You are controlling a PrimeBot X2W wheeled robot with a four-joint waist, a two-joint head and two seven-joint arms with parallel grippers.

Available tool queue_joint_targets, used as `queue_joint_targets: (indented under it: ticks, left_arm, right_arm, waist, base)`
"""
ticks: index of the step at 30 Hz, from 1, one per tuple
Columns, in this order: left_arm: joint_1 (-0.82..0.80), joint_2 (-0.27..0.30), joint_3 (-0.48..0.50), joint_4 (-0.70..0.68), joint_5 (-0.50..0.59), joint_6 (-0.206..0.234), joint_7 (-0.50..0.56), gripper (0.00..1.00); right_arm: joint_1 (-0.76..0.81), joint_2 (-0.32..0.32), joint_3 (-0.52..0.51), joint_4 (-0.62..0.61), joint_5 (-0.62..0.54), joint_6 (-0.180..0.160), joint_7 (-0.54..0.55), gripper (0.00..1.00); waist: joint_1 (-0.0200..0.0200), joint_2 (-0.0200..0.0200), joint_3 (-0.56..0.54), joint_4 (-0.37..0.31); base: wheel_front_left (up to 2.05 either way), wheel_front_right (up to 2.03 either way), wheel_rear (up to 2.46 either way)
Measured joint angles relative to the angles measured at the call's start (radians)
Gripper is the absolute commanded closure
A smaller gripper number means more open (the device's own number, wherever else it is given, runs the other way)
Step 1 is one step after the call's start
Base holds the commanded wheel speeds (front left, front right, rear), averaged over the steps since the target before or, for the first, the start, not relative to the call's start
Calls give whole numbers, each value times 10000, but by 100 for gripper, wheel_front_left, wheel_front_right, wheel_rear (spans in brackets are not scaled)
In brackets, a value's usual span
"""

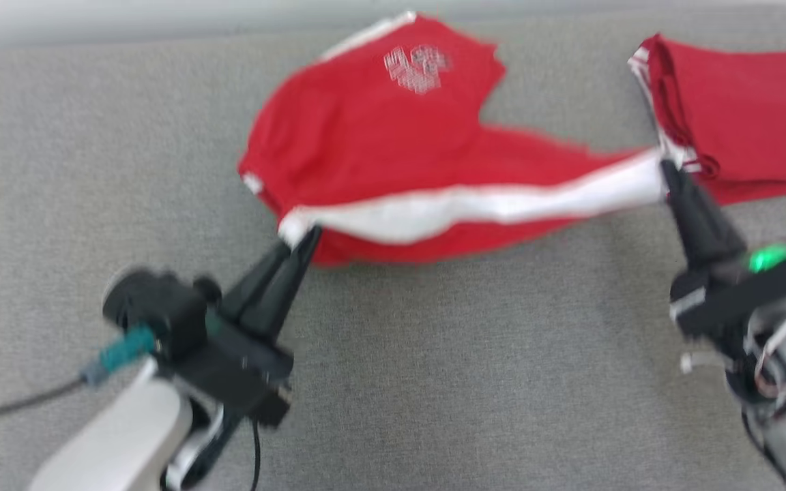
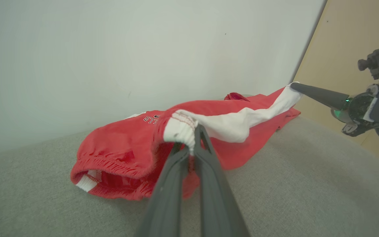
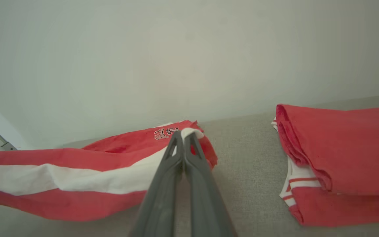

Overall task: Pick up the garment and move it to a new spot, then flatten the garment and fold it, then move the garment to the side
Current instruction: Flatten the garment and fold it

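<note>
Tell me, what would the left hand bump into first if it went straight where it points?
The red garment itself: the left hand pinches its white band, and more of its cloth lies right ahead, it seems.

On the fabric surface (image 1: 434, 375), garment (image 1: 379, 136) at centre, folded stack (image 1: 748, 116) to its right, wall (image 3: 176, 49) behind both

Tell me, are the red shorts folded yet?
Not folded. The shorts are pulled out long between the left pincer and the right pincer.
</note>
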Motion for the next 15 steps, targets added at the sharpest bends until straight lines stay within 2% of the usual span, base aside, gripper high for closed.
queue_joint_targets:
  ticks: [9,15]
  left_arm:
    - [2524,-207,380,-56,765,-265,0,100]
    - [4066,-514,888,98,1467,-401,0,100]
  right_arm:
    - [2969,263,-953,-757,-439,0,217,100]
    - [4896,771,-1724,-1156,-779,0,366,100]
  waist:
    - [1,0,-795,-88]
    - [2,0,-1256,-48]
  base:
    - [0,0,0]
    - [0,0,0]
